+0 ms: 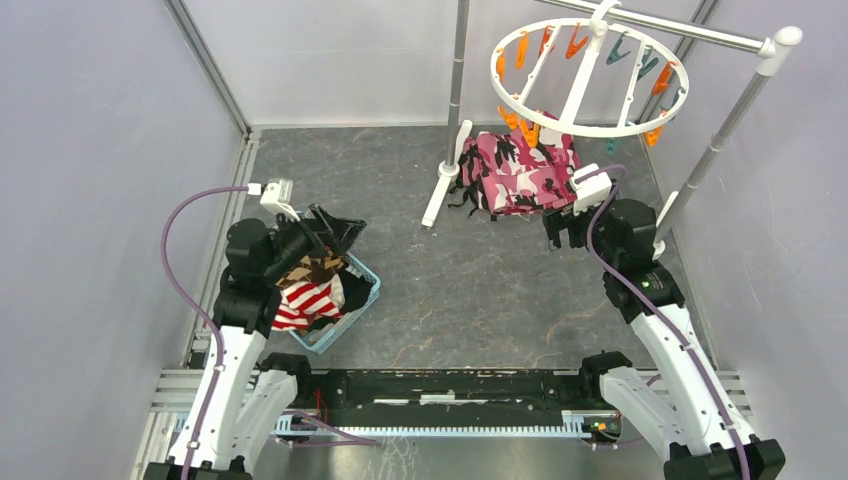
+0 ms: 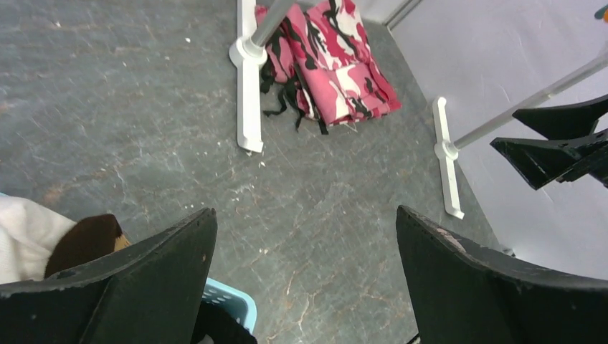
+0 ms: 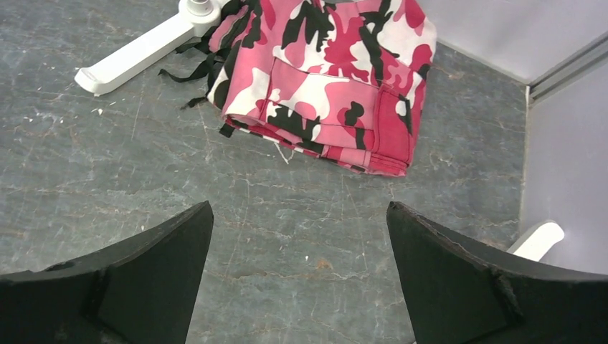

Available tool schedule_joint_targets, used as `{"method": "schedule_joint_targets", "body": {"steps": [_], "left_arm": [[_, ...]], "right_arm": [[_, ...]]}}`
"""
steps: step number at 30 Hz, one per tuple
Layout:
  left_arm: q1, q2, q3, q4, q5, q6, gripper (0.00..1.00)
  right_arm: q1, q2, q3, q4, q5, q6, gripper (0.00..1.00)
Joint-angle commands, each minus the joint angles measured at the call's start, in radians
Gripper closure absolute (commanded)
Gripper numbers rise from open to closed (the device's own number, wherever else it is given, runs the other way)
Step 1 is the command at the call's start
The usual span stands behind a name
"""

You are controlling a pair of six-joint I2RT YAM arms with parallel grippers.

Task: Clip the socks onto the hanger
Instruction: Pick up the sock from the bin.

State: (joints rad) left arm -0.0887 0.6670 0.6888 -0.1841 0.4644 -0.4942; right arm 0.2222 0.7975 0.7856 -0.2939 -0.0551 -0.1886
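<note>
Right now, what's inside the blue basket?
A red-and-white striped sock, a brown argyle sock and some white fabric show in the basket. The left arm covers part of it; lower layers are hidden.
</note>
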Motion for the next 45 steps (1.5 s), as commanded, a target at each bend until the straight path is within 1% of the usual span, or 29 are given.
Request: {"method": "schedule_joint_targets", "body": {"steps": [1, 5, 7, 10, 13, 18, 20, 22, 24, 26, 28, 30, 32, 33, 35, 36, 38, 39, 41, 43, 45], "left_arm": [[-0.032, 0.022, 0.028, -0.038, -0.034, 0.030, 0.00], [-0.045, 0.030, 0.020, -0.045, -0.059, 0.033, 0.00], [-0.048, 0.029, 0.005, -0.026, -0.066, 0.012, 0.00], [-0.050, 0.027, -0.046, 0.061, -0.031, -0.037, 0.00], [-0.051, 0.042, -0.063, 0.086, -0.009, -0.049, 0.00], [-0.052, 0.066, -0.082, 0.079, 0.004, -0.064, 0.01], [-0.054, 0.070, -0.076, 0.050, -0.007, -0.036, 0.01], [-0.086, 0.077, -0.033, -0.045, -0.108, 0.037, 0.00], [-0.195, 0.106, 0.042, -0.187, -0.362, 0.117, 0.00], [-0.334, 0.155, 0.105, -0.285, -0.589, 0.153, 0.00], [-0.460, 0.208, 0.144, -0.339, -0.760, 0.161, 0.00], [-0.536, 0.266, 0.174, -0.375, -0.885, 0.161, 0.00], [-0.542, 0.283, 0.196, -0.389, -0.940, 0.157, 0.01], [-0.542, 0.281, 0.204, -0.390, -0.950, 0.155, 0.03], [-0.542, 0.265, 0.227, -0.399, -0.989, 0.162, 0.07], [-0.542, 0.261, 0.245, -0.423, -1.040, 0.165, 0.11], [-0.542, 0.270, 0.290, -0.482, -1.115, 0.175, 0.15], [-0.542, 0.281, 0.308, -0.510, -1.146, 0.178, 0.16], [-0.540, 0.306, 0.329, -0.557, -1.193, 0.187, 0.24], [-0.540, 0.331, 0.323, -0.571, -1.247, 0.214, 0.26], [-0.533, 0.362, 0.325, -0.575, -1.301, 0.236, 0.32]], "right_arm": [[-0.033, -0.009, 0.059, -0.009, -0.120, 0.004, 0.02], [-0.047, -0.013, 0.064, -0.016, -0.163, 0.001, 0.02], [-0.050, -0.015, 0.058, -0.018, -0.204, -0.010, 0.02], [-0.052, -0.019, 0.041, -0.013, -0.250, -0.050, 0.02], [-0.048, -0.022, 0.027, -0.017, -0.270, -0.092, 0.02], [-0.043, -0.012, 0.025, -0.007, -0.260, -0.086, 0.02], [-0.044, -0.005, 0.018, 0.005, -0.225, -0.097, 0.02], [-0.043, 0.009, -0.006, 0.017, -0.170, -0.132, 0.02], [-0.043, 0.035, -0.029, 0.022, -0.100, -0.184, 0.02], [-0.044, 0.065, -0.064, 0.038, -0.043, -0.246, 0.02], [-0.043, 0.076, -0.111, 0.069, -0.050, -0.289, 0.02], [-0.043, 0.068, -0.162, 0.106, -0.123, -0.297, 0.02], [-0.044, 0.061, -0.170, 0.089, -0.221, -0.294, 0.02], [-0.043, 0.068, -0.149, 0.042, -0.289, -0.318, 0.02], [-0.043, 0.112, -0.089, -0.074, -0.443, -0.390, 0.02], [-0.043, 0.136, -0.068, -0.121, -0.508, -0.414, 0.02], [-0.042, 0.160, -0.057, -0.149, -0.596, -0.435, 0.02], [-0.039, 0.162, -0.062, -0.151, -0.617, -0.443, 0.02], [-0.034, 0.159, -0.060, -0.166, -0.599, -0.468, 0.02], [-0.033, 0.140, -0.074, -0.152, -0.572, -0.469, 0.02], [-0.033, 0.146, -0.070, -0.166, -0.576, -0.478, 0.02]]}}
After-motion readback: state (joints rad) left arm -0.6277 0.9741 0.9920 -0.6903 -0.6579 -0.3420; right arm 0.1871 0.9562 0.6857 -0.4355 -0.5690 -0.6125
